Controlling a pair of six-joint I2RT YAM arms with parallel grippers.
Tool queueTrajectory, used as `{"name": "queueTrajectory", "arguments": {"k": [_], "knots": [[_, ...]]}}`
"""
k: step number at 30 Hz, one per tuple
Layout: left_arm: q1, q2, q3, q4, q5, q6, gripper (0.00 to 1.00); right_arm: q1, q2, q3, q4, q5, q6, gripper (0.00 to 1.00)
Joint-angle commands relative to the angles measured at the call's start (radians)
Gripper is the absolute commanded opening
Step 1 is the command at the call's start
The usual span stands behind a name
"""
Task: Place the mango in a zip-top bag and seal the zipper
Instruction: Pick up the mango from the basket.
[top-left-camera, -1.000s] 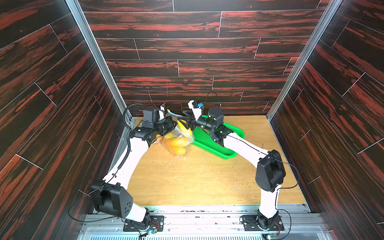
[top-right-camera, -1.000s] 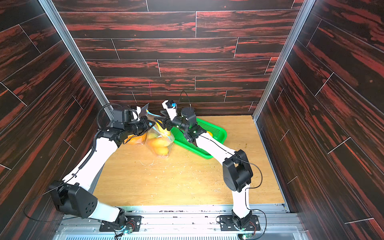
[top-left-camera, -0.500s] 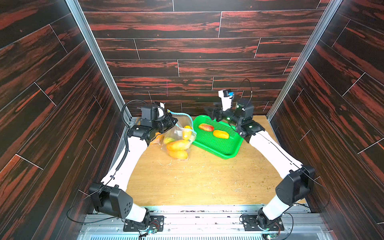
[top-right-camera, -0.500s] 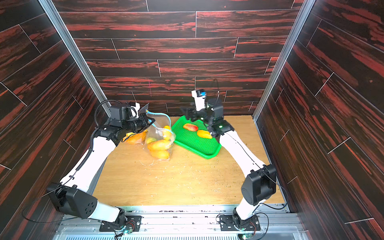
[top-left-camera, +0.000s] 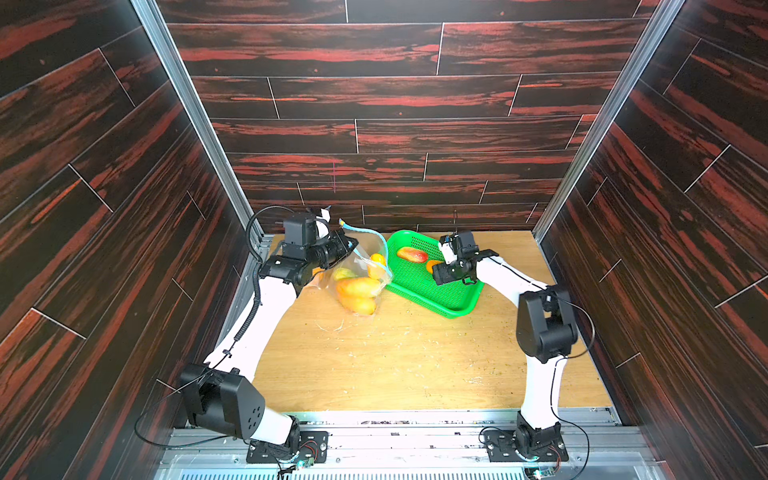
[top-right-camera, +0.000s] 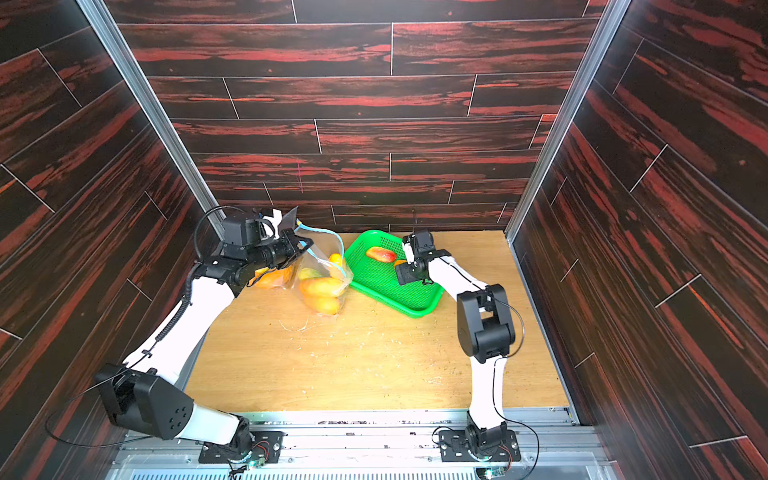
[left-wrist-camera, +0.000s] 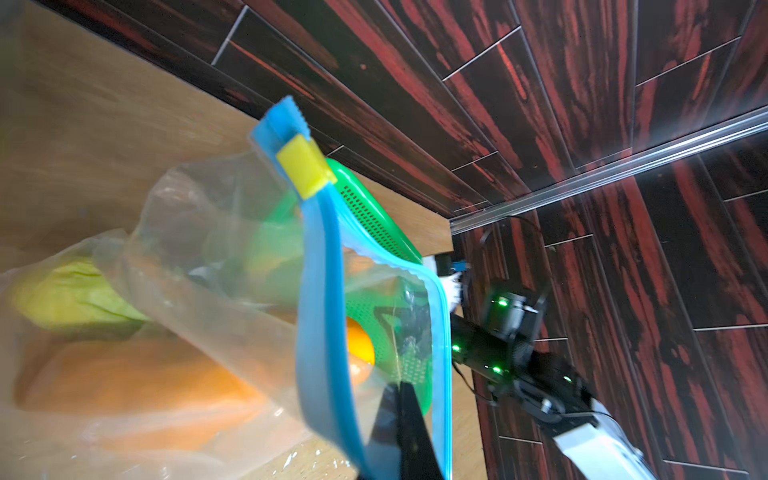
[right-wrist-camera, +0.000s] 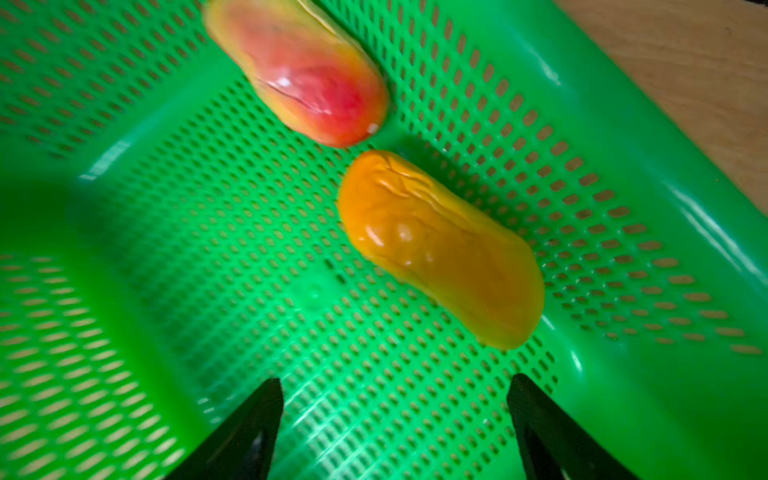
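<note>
A clear zip-top bag (top-left-camera: 361, 274) (top-right-camera: 322, 270) with a blue zipper and a yellow slider (left-wrist-camera: 305, 166) hangs open, several mangoes inside. My left gripper (top-left-camera: 353, 247) (top-right-camera: 305, 245) (left-wrist-camera: 401, 399) is shut on the bag's rim just below the zipper. A red-yellow mango (top-left-camera: 411, 254) (right-wrist-camera: 299, 70) and an orange mango (top-left-camera: 432, 265) (right-wrist-camera: 440, 245) lie in the green perforated tray (top-left-camera: 440, 297) (right-wrist-camera: 166, 249). My right gripper (top-left-camera: 438, 270) (right-wrist-camera: 395, 382) hovers open just above the tray floor, close to the orange mango, holding nothing.
The tray sits at the back of the wooden table, touching the bag's right side. Another orange mango (top-right-camera: 272, 278) lies beneath my left arm, left of the bag. Dark panelled walls close in on three sides. Small crumbs litter the table.
My right arm left the bag's mouth, swung to the back right, then dropped over the tray with its jaws spreading wider. The left gripper kept hold of the bag, whose mouth now gapes.
</note>
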Motion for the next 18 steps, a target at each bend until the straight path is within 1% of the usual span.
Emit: {"name": "queueTrajectory", "arguments": {"k": [1, 2, 5, 6, 10, 14, 18], "knots": [[0.006, -0.020, -0.004, 0.210, 0.106, -0.092, 0.01, 0.000, 0.056, 0.081, -0.020, 0.083, -0.111, 0.89], [0.005, -0.026, 0.005, 0.201, 0.096, -0.083, 0.01, 0.000, 0.074, 0.103, -0.028, 0.084, -0.125, 0.89], [0.006, -0.042, 0.024, 0.052, -0.013, 0.010, 0.01, 0.000, 0.121, 0.150, -0.038, 0.078, -0.160, 0.90], [0.006, -0.044, 0.019, 0.032, -0.036, 0.024, 0.02, 0.001, 0.132, 0.159, -0.035, 0.080, -0.171, 0.90], [0.006, -0.032, -0.019, 0.051, -0.019, 0.011, 0.02, 0.000, 0.208, 0.233, -0.056, 0.078, -0.210, 0.90], [0.006, -0.010, -0.014, 0.036, -0.016, 0.013, 0.01, -0.001, 0.294, 0.344, -0.136, 0.081, -0.222, 0.90], [0.006, -0.010, -0.009, 0.030, -0.022, 0.022, 0.02, -0.001, 0.335, 0.394, -0.185, 0.067, -0.223, 0.90]]}}
